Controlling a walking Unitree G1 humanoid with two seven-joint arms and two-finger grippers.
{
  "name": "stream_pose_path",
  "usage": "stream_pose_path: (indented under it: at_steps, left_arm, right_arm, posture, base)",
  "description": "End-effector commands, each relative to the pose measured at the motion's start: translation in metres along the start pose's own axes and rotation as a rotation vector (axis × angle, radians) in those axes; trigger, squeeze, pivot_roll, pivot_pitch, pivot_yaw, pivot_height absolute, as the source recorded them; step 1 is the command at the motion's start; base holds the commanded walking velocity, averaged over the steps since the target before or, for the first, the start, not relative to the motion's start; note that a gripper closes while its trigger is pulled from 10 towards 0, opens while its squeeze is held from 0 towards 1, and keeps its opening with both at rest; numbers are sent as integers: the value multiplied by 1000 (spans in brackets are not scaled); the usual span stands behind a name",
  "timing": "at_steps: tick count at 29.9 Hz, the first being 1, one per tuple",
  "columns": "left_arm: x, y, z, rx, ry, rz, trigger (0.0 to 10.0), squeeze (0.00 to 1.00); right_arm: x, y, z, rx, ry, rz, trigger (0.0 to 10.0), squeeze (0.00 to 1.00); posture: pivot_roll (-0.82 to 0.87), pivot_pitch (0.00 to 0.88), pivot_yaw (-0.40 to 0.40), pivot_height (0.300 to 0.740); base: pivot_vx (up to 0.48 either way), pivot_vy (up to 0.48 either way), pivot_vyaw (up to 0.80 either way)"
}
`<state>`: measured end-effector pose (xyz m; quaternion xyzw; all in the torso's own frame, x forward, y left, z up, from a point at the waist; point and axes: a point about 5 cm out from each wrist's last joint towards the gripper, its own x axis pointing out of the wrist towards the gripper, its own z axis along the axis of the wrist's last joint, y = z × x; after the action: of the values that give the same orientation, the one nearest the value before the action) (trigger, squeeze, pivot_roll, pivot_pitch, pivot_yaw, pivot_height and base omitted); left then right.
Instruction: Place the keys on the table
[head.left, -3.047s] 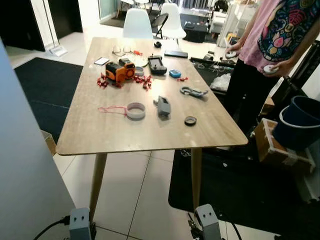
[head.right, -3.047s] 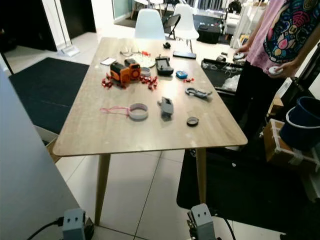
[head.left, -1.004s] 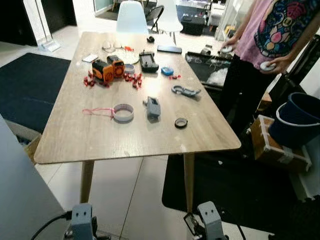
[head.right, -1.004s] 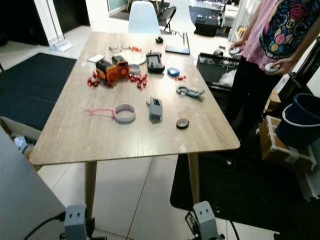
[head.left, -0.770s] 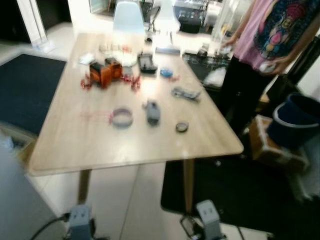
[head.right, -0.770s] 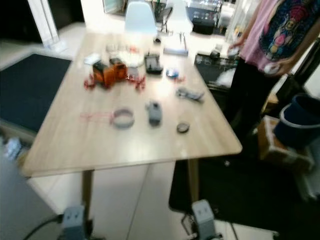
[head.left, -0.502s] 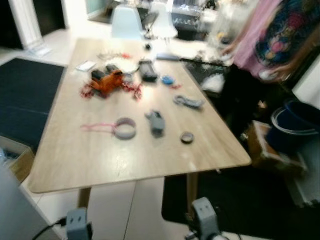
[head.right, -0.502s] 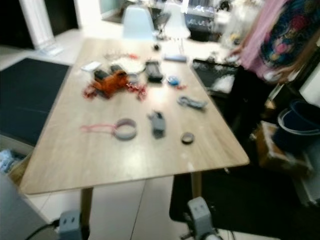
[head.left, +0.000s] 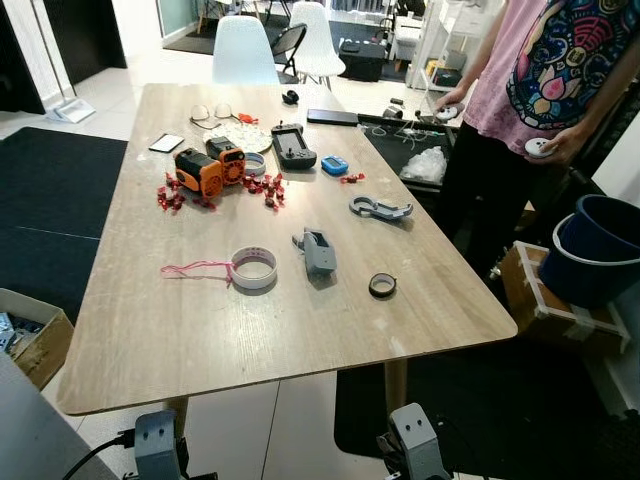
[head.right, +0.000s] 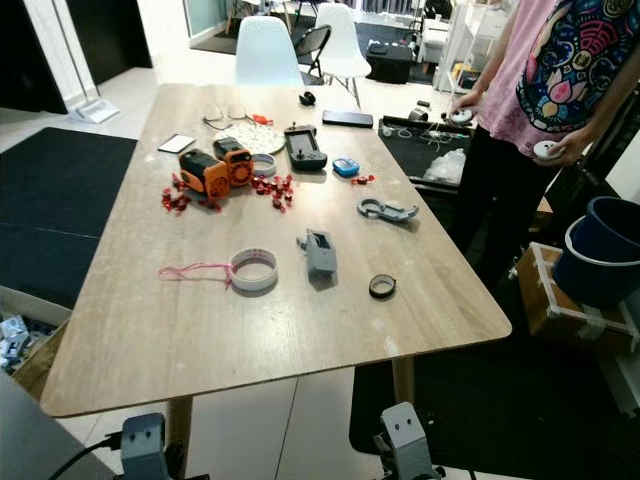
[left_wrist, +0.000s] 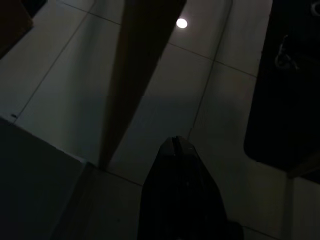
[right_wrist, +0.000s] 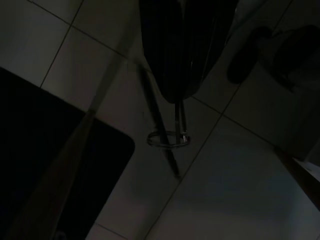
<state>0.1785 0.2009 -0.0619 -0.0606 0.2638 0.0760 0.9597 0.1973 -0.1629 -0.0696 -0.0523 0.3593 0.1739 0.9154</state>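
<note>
Metal keys hang straight down, pinched in right gripper fingers.

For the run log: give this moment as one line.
phase: at table, keys not placed | right gripper: shut on keys, hanging over floor tiles | left gripper: shut, idle | person: beside table's right

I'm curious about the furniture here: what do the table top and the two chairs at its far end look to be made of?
The table top looks like pale wood or wood-look laminate: fine lengthwise grain, matte with soft glare. The legs beneath look like wood too. The two chairs seem to be moulded white plastic: smooth, seamless curved shells, slightly glossy.
</note>
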Motion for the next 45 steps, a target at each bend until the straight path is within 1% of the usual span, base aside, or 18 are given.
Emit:
stream_pose_path:
  at_steps: [1, 19, 45]
  left_arm:
    - [-3, -1, -4, -3, 7, 2, 10000, 0]
    - [-4, -2, -6, 5, 9, -2, 10000, 0]
    - [-2, -3, -6, 7, 18, -10, 10000, 0]
  right_arm:
    - [-1, -2, -2, 8, 7, -10, 10000, 0]
    - [0, 1, -2, -6, 15, -1, 10000, 0]
    - [0, 1, -2, -7, 20, -4, 10000, 0]
  posture:
    - [84, 48, -76, 740]
    - [83, 56, -75, 740]
    - [84, 52, -74, 740]
  base:
    - [0, 0, 0]
    - [0, 0, 0]
    - [0, -289, 0]
